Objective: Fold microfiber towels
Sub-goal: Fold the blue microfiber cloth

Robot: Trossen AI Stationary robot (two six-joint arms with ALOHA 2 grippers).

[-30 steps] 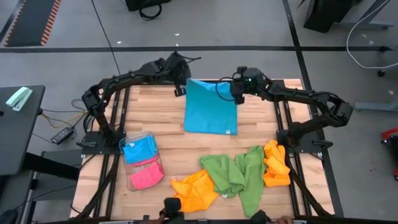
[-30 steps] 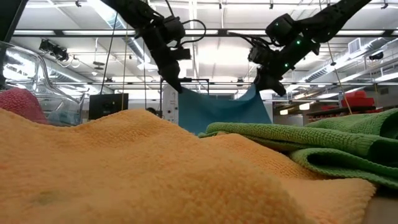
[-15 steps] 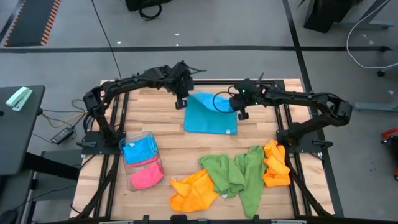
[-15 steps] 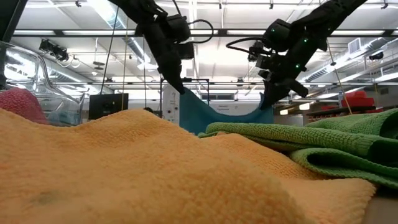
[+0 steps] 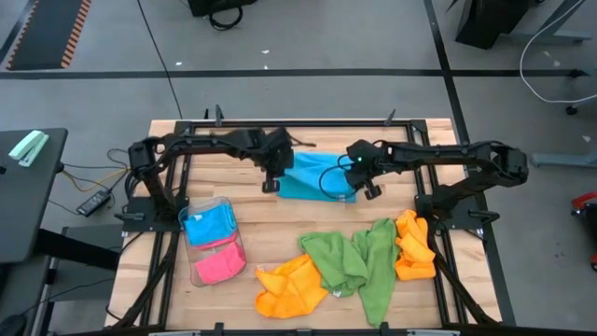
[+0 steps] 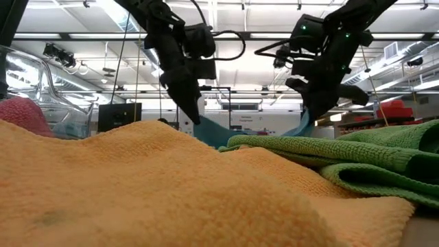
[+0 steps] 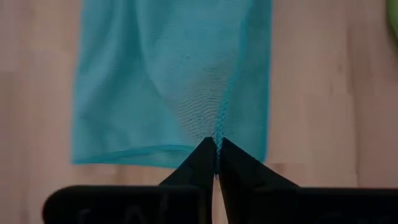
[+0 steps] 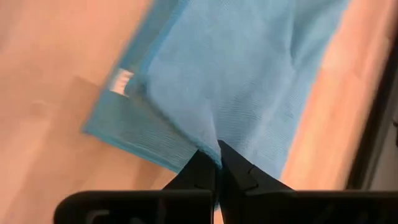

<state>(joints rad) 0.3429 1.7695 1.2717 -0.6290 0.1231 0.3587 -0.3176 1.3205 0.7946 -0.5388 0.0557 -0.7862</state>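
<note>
High view shows the sky-blue square microfiber towel (image 5: 312, 179) at mid-table on the wooden slatted tabletop (image 5: 233, 177), half doubled over. Left gripper (image 5: 271, 182) and right gripper (image 5: 366, 187) each pinch 1 corner, jaws closed tight on the cloth. It looks light, limp and grippy; corners and hems seem the best holds, since any slack will sag.

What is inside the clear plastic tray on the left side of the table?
The clear tray holds a sky blue towel and a pink towel. Anything beneath them is covered.
</note>
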